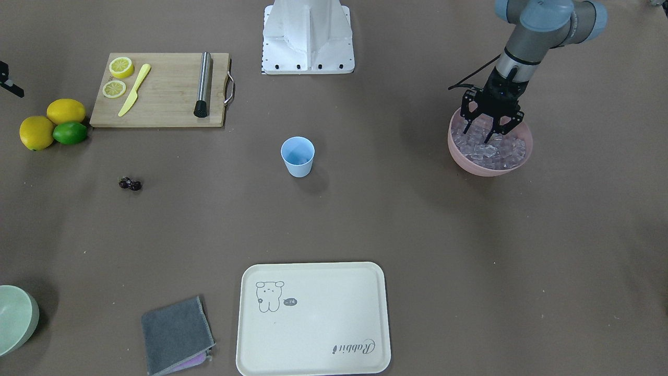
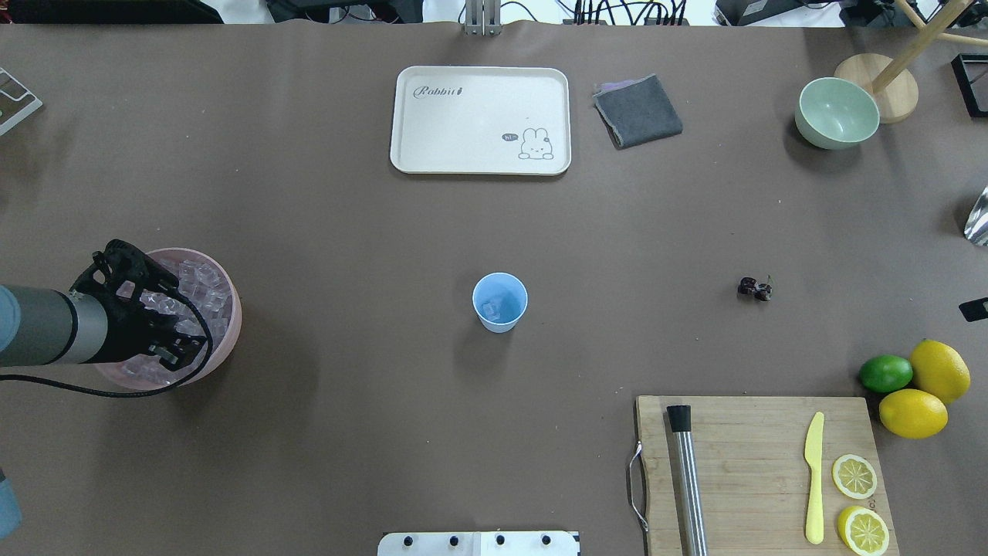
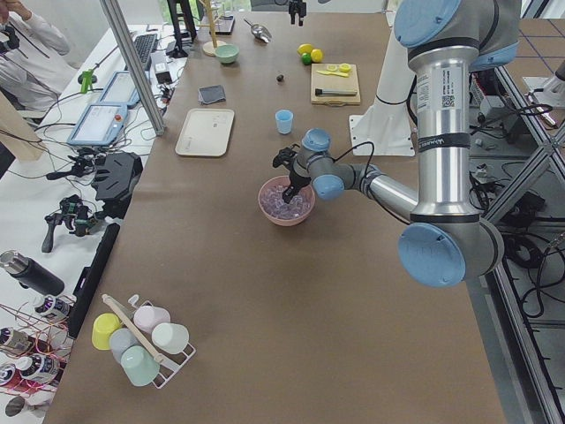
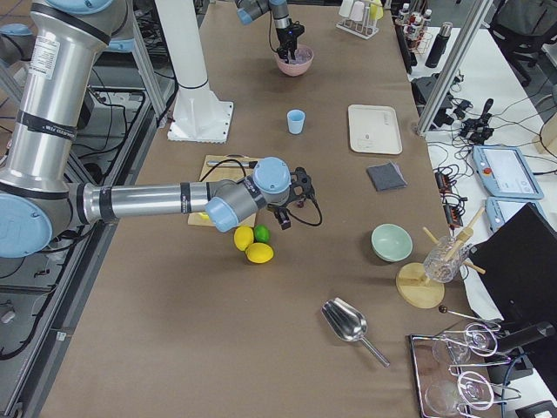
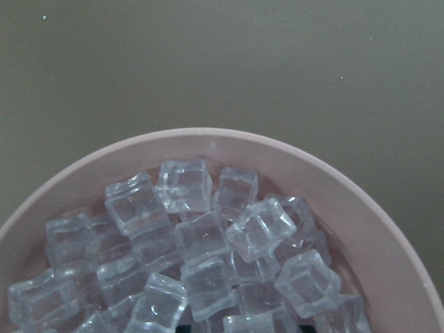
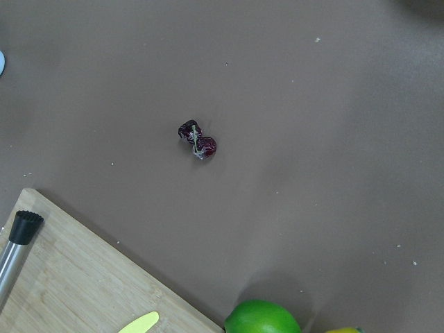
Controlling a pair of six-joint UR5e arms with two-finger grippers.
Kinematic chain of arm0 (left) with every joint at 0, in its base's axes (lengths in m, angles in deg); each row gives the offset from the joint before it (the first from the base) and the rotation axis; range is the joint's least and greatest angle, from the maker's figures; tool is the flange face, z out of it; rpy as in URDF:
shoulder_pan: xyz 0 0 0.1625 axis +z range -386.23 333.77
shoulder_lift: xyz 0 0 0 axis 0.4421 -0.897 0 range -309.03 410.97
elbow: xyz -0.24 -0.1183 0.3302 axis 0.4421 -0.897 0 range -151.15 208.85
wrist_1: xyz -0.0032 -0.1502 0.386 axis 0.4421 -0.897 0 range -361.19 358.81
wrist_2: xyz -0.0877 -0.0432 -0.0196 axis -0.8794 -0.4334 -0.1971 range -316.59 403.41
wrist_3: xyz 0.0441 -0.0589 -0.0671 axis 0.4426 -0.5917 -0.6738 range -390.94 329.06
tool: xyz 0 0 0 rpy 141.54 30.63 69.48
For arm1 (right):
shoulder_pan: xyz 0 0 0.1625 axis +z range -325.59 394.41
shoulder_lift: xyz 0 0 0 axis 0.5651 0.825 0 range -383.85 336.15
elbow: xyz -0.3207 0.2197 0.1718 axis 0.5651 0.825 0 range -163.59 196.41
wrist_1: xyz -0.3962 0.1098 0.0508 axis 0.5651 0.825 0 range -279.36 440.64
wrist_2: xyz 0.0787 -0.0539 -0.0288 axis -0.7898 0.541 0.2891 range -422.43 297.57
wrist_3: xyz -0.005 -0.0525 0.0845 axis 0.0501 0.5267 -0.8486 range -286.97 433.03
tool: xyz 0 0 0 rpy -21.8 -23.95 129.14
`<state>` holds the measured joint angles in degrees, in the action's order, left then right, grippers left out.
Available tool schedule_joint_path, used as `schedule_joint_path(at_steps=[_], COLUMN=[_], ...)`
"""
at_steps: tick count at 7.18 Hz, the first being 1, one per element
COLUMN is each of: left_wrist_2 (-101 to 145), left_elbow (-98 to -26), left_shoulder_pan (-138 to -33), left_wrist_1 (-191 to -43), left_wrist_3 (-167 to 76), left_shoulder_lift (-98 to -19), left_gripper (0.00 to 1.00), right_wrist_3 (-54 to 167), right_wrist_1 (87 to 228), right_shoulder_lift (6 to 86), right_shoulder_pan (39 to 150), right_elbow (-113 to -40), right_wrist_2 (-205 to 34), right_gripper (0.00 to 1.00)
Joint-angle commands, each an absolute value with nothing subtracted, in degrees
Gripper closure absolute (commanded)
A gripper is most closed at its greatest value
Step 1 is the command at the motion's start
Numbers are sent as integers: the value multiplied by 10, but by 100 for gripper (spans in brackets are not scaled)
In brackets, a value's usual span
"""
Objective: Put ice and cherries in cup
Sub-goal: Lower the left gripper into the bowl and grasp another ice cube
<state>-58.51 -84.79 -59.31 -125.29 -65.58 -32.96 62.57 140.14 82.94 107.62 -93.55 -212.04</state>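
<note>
The light blue cup [image 1: 298, 155] stands upright mid-table; it also shows in the overhead view [image 2: 500, 301], where something pale and glassy seems to lie in its bottom. The ice [image 1: 490, 150] fills a pink bowl [image 1: 488, 168]. My left gripper [image 1: 490, 125] is closing down among the ice [image 5: 208, 243], its fingers half open and empty. The cherries [image 1: 130, 184] lie alone on the table, and they show in the right wrist view [image 6: 198, 141]. My right gripper [image 2: 974, 309] shows only as a sliver at the table's edge, high over the cherries; it is open.
A wooden cutting board [image 1: 162, 94] holds lemon slices, a yellow knife and a metal muddler [image 1: 203, 84]. Two lemons and a lime [image 1: 70, 133] sit beside it. A cream tray [image 1: 313, 318], a grey cloth [image 1: 176, 334] and a pale green bowl [image 1: 15, 318] are on the operators' side.
</note>
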Motion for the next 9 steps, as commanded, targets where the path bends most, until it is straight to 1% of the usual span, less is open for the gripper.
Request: schedule_joint_path(at_steps=[1, 2, 4, 5, 7, 8, 9], left_wrist_2=[-585, -585, -586, -589, -652, -666, -670], left_elbow=[-848, -848, -865, -886, -925, -933, -926], left_shoulder_pan=[-593, -593, -594, -599, -636, -639, -635], left_wrist_1=[-1252, -1252, -1251, -1250, -1248, -1247, -1235], left_wrist_3=[-657, -657, -657, -656, -656, -670, -717], left_shoulder_lift=[-330, -329, -319, -307, -299, -314, -353], left_gripper=[73, 100, 100, 100, 100, 100, 100], right_wrist_3=[626, 626, 626, 626, 626, 625, 618], right_wrist_1=[1401, 1401, 1401, 1401, 1401, 1401, 1401], right_shoulder_lift=[829, 830, 830, 830, 829, 828, 824], right_shoulder_pan=[1076, 1076, 1076, 1076, 1076, 1075, 1074], right_elbow=[-935, -935, -935, -935, -935, -935, -936], right_wrist_2=[-2127, -2127, -2127, -2127, -2127, -2127, -2126], right_gripper=[1, 1, 1, 1, 1, 1, 1])
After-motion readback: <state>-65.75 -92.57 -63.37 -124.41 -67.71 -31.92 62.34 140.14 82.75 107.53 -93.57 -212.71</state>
